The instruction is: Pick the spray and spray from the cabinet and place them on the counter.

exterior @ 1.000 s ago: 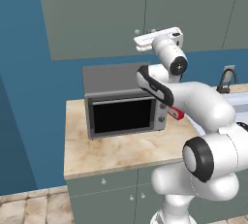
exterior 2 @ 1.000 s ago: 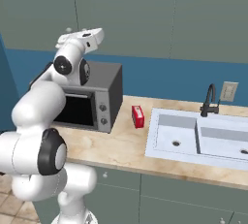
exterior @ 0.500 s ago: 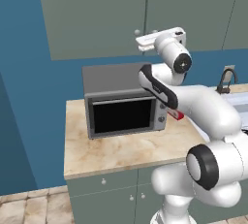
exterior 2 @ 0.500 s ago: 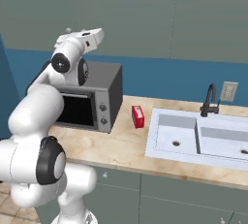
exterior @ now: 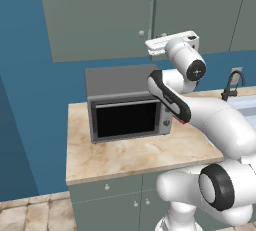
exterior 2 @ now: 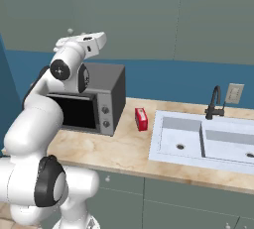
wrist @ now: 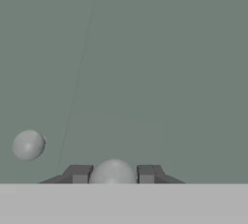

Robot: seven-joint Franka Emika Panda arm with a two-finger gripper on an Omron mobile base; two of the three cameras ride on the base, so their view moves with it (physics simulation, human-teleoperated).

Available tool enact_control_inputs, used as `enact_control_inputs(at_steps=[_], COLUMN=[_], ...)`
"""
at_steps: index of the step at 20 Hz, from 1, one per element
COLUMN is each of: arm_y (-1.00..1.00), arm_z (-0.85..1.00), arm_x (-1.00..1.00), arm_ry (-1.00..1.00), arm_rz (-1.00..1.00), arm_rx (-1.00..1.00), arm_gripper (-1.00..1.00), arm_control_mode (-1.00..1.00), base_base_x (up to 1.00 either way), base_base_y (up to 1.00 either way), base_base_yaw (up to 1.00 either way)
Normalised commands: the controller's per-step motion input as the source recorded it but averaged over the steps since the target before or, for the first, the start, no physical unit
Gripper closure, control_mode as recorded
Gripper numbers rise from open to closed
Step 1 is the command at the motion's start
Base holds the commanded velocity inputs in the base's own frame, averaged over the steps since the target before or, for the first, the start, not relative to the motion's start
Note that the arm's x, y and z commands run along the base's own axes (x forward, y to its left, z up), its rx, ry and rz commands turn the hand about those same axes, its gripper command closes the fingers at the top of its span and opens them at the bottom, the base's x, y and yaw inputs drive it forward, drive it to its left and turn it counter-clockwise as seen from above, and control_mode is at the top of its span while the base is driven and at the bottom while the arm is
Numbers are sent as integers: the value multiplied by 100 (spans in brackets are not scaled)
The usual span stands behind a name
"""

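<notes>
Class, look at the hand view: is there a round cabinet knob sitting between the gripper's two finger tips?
Yes, a pale round knob sits in the gap of the gripper, against the slightly open grey-green cabinet door.

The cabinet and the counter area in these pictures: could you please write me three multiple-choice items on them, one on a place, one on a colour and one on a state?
1. Where does the small red box stand?
A. On the counter between the toaster oven and the sink
B. Inside the sink
C. On top of the toaster oven

2. What colour are the doors of the cabinet?
A. White
B. Grey-green
C. Brown

3. How does the gripper stand to the round knob in the hand view?
A. Far away from every knob
B. Holding a spray bottle
C. One finger on each side of a knob

Answers: 1 A, the right base view shows the box on the stone slab beside the sink's edge. 2 B, both base views show flat grey-green doors. 3 C, the hand view shows the pale knob between the two dark fingers.
</notes>
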Motion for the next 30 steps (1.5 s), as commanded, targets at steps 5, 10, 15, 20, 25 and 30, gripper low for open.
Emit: enact_control_inputs(at_steps=[5, 10, 15, 20, 25, 30], arm_y=[-29, -32, -39, -44, -48, -50], arm_z=[27, 29, 32, 33, 32, 30], arm_x=[-51, -47, -40, -37, -37, -37], arm_ry=[-1, 0, 0, 0, 0, 1], arm_rz=[0, 0, 0, 0, -1, -2], arm_rx=[3, 0, 0, 0, 0, 0], arm_gripper=[100, 100, 100, 100, 100, 100], arm_control_mode=[-100, -100, -100, -100, -100, -100], base_base_x=[0, 0, 0, 0, 0, 0], base_base_y=[0, 0, 0, 0, 0, 0], base_base_yaw=[0, 0, 0, 0, 0, 0])
